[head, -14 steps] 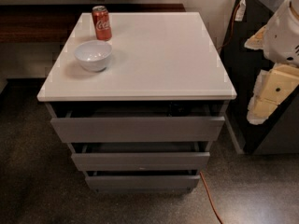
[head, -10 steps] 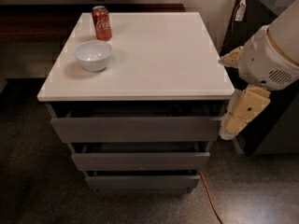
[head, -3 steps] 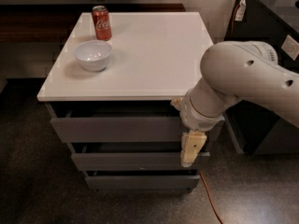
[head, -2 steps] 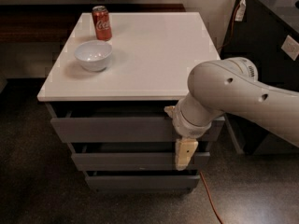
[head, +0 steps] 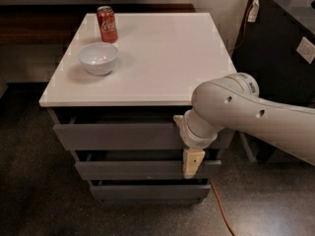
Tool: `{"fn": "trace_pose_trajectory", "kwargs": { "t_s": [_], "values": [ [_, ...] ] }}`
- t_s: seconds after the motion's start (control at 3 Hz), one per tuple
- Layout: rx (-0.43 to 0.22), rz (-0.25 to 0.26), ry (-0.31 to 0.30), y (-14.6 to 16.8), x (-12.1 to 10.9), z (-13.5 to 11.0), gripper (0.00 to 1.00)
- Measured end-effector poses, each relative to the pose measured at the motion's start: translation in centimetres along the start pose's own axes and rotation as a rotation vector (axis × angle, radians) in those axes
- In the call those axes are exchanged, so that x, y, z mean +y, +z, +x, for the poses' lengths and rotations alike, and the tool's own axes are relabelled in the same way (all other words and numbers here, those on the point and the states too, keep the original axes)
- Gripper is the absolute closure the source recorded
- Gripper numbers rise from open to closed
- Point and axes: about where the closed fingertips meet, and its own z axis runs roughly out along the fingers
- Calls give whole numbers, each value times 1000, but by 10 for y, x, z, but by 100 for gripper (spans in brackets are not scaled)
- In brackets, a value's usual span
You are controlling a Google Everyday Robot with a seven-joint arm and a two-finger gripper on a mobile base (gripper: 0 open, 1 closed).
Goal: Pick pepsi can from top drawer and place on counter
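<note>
The counter (head: 162, 58) is a glossy white square top on the grey drawer cabinet. The top drawer (head: 113, 135) is pulled out a little, with a dark gap under the counter edge. Its inside does not show. No pepsi can is in sight. My gripper (head: 193, 163) hangs pointing down from the white arm (head: 246, 112), which reaches in from the right. It sits in front of the right part of the drawer fronts, with its tip over the middle drawer (head: 133, 170). Nothing shows in it.
A red Coca-Cola can (head: 107, 24) stands at the counter's back left, with a white bowl (head: 98, 58) in front of it. A black cabinet (head: 285, 48) stands to the right. An orange cable (head: 222, 209) runs along the floor. The bottom drawer (head: 147, 191) juts out slightly.
My arm has swung from the right side across the cabinet's front, leftward and down. The gripper now hangs in front of the drawers. Can and bowl have not moved.
</note>
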Motion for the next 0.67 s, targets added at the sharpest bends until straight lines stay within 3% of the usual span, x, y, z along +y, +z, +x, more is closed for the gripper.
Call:
{"fn": "trace_pose_trajectory", "kwargs": {
  "t_s": [0.67],
  "values": [
    [16,17,70,35,-19,29,0]
  ]
}}
